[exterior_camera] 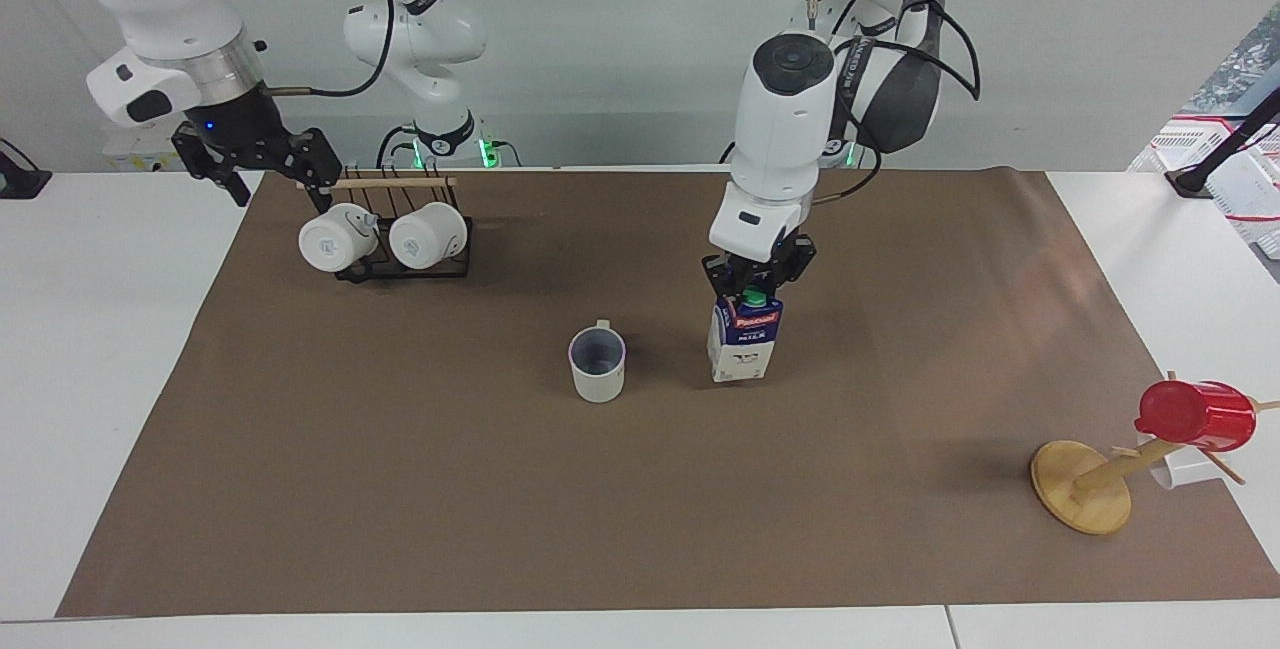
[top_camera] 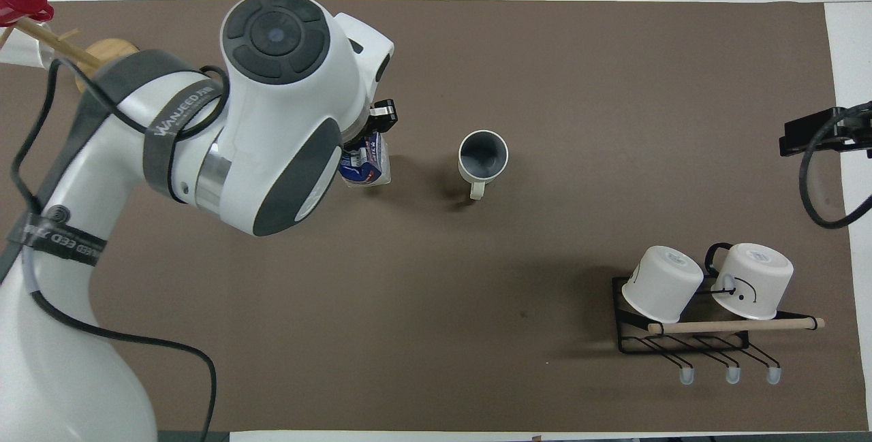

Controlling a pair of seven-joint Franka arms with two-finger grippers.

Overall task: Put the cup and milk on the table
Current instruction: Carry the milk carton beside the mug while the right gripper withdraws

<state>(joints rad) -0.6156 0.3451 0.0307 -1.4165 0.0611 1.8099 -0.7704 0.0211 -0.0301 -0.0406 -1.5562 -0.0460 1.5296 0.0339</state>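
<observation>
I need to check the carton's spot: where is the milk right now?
The milk hangs upright above the brown paper, beside the cup toward the left arm's end, with the left pincer shut on its top.

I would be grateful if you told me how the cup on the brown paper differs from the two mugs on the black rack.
The cup stands upright on the brown paper, mouth up, near the middle; the two mugs lie tipped on their sides on the black rack, toward the right arm's end. The cup shows a grey-blue inside; the mugs show white bases with small marks. All three are small, pale and handled.
</observation>
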